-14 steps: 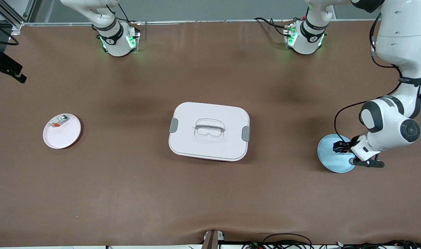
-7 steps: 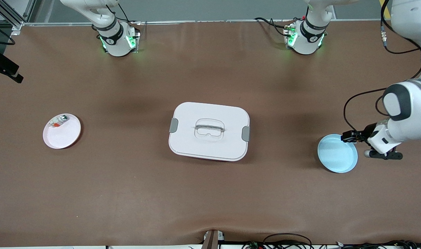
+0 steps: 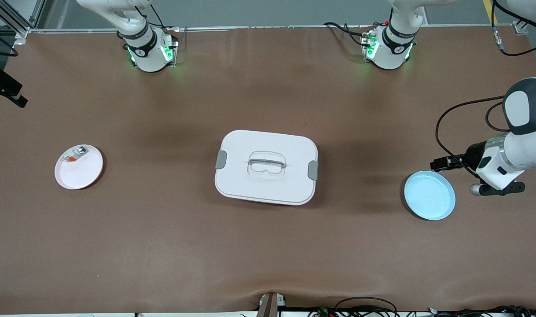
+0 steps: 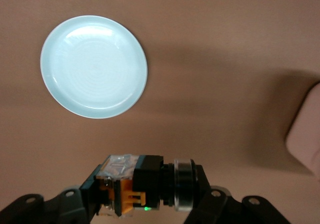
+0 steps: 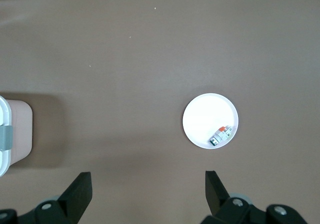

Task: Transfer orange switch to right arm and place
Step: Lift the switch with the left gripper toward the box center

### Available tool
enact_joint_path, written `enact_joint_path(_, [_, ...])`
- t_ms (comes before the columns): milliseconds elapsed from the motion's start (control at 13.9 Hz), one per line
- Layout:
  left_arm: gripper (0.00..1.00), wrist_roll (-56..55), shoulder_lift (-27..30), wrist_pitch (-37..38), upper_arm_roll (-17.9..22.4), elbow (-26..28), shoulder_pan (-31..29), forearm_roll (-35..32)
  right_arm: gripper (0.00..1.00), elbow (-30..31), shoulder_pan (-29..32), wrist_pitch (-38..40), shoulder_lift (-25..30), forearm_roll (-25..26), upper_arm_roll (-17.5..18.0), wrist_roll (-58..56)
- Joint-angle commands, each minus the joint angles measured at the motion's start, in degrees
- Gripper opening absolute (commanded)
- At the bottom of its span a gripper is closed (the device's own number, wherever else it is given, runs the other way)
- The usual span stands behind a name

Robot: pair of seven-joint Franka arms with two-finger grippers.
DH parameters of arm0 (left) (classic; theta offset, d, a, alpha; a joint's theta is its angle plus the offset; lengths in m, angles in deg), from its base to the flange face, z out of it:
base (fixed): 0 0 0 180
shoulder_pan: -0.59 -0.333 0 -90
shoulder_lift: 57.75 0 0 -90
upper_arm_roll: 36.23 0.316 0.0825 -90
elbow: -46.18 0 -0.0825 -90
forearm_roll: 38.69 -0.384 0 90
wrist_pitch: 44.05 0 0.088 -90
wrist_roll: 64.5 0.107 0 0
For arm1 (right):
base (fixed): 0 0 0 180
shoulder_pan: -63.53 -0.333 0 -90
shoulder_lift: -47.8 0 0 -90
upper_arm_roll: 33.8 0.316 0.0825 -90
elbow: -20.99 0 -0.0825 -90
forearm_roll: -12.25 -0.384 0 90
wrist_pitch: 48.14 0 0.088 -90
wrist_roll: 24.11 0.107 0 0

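Observation:
My left gripper (image 3: pixel 445 164) is shut on the orange switch (image 4: pixel 142 184), a black body with an orange and clear end and a silver ring, held sideways between the fingers. It hangs in the air just past the rim of the empty light-blue plate (image 3: pixel 429 195), which also shows in the left wrist view (image 4: pixel 94 66). My right gripper (image 5: pixel 148 191) is open and empty, high over the table near the pink plate (image 5: pixel 210 121). It is at the left edge of the front view.
The pink plate (image 3: pixel 78 167) at the right arm's end holds a silvery-white and orange-red small part (image 3: pixel 74 155). A white lidded box (image 3: pixel 266 167) with a handle stands mid-table. A cable loops from the left wrist.
My left gripper has risen off the blue plate with the switch in it and moved toward the left arm's end of the table. The plate now lies bare.

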Motion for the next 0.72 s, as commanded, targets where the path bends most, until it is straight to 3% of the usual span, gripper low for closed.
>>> enact_joint_path(0, [0.3,-8.46,0.68,4.29,-4.63,-4.15,-0.34,1.07,1.0,-0.43,0.5,0.56,-0.06,0.16,0.43,0.5])
enact_joint_path(646, [0.3,-38.24,1.65,5.0,-18.17,-10.84,-0.34,5.82,1.0,-1.31,0.77,3.1,0.3,0.94,0.42,-0.55])
